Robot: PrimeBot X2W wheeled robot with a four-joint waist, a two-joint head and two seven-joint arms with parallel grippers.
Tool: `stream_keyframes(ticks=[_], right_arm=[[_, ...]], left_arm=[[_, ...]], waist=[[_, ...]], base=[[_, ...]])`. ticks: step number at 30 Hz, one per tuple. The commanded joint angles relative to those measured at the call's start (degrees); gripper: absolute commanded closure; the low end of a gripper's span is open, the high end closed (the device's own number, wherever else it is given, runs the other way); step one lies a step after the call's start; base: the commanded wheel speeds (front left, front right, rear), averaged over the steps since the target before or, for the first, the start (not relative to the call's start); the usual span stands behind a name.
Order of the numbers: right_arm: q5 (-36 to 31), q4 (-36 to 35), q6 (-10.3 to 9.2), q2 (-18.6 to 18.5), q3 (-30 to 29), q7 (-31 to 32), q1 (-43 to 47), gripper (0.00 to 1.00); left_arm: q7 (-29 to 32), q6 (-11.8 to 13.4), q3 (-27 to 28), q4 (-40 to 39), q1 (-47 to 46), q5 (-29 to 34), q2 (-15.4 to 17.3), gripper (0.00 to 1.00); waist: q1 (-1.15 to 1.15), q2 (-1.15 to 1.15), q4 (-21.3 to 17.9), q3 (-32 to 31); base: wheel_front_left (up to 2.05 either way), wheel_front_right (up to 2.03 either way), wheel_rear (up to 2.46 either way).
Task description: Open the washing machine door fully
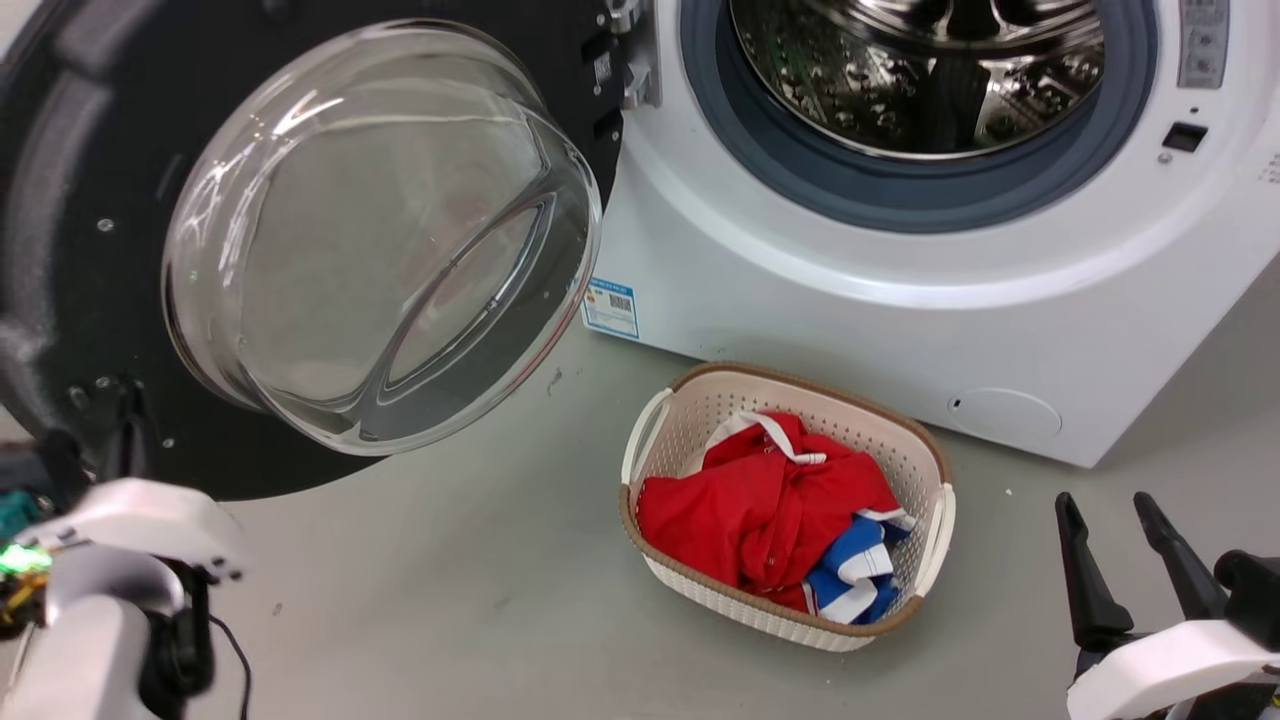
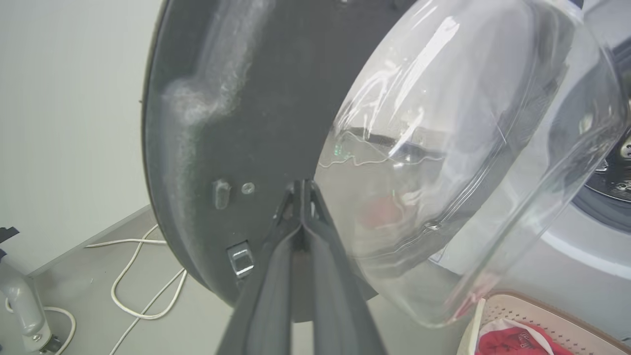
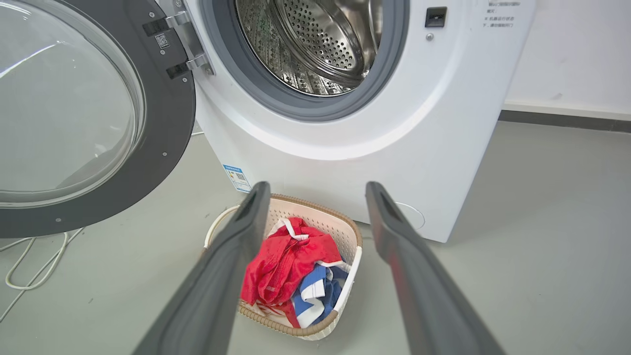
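- Pushing the panel outward is the step in hand, by my reading. The washing machine door (image 1: pixel 60 250) hangs swung out to the left of the washing machine (image 1: pixel 850 300). Its inner face and glass bowl (image 1: pixel 380 240) are turned toward the head camera, and the drum (image 1: pixel 900 80) is exposed.
- Door looks wide open, but I cannot tell whether the hinge (image 3: pixel 182 22) is at its stop.
- Left gripper (image 2: pixel 301 190): fingers pressed together with nothing between them. The tips sit against the door's black inner face, low on the disc, just beside the bowl's rim. It looks like a poke, not a grasp.
- Next move, my judgement: opening the left gripper's jaws beside the door. The tips could skid on the glossy face or slide onto the glass.
- Left arm reaches up and forward from the lower left of the head view.
- Right gripper (image 3: pixel 317 186): jaws spread wide and holding nothing. It hovers low, pointing toward the basket (image 1: pixel 700 385), well apart from the door.
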Motion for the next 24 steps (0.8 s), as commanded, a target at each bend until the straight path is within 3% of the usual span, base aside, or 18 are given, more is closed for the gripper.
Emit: stream_keyframes(ticks=[1, 2, 4, 5, 6, 16, 24], right_arm=[[0.00, 0.25, 0.01, 0.33, 0.00, -0.40, 0.37, 0.00], [0.00, 0.49, 0.01, 0.53, 0.16, -0.56, 0.41, 0.00], [-0.02, 0.70, 0.01, 0.82, 0.39, -0.86, 0.56, 0.00], [-0.08, 0.82, 0.01, 0.93, 0.42, -0.79, 0.74, 0.00], [-0.17, 0.91, 0.01, 1.05, 0.36, -0.95, 0.90, 0.00], [-1.16, 1.49, 0.01, 2.18, 1.06, -1.95, 1.83, 0.00], [-2.31, 2.00, 0.01, 2.51, 2.13, -2.29, 0.96, 0.00]], left_arm=[[-0.46, 0.49, -0.33, -1.37, 1.44, 0.39, -0.64, 1.00], [-0.63, 0.96, -0.79, -2.67, 2.66, 0.89, -0.67, 0.98], [-0.68, 1.89, -1.50, -5.67, 5.14, 1.46, -1.09, 0.62], [-0.41, 2.36, -1.87, -6.94, 6.39, 1.79, -1.19, 0.37], [-0.27, 2.85, -2.30, -8.52, 7.51, 2.04, -1.38, 0.00], [2.92, 7.41, -7.39, -20.67, 16.76, 5.49, -2.58, 0.00], [2.99, 5.05, -13.42, -21.44, 15.03, 7.23, -5.20, 0.00]], waist=[[0.00, 0.00, 0.37, -0.99], [0.00, 0.00, 0.44, -1.53], [0.00, 0.00, 0.51, -2.39], [0.00, 0.00, 0.52, -2.77], [0.00, 0.00, 0.54, -3.11], [0.00, 0.00, -1.85, -6.14], [0.00, 0.00, -6.96, -7.06]], base=[[0.00, 0.00, 0.00], [0.00, 0.00, 0.00], [0.00, 0.00, 0.00], [0.00, 0.00, 0.00], [0.00, 0.00, 0.00], [0.00, 0.00, 0.00], [0.00, 0.00, 0.00]])
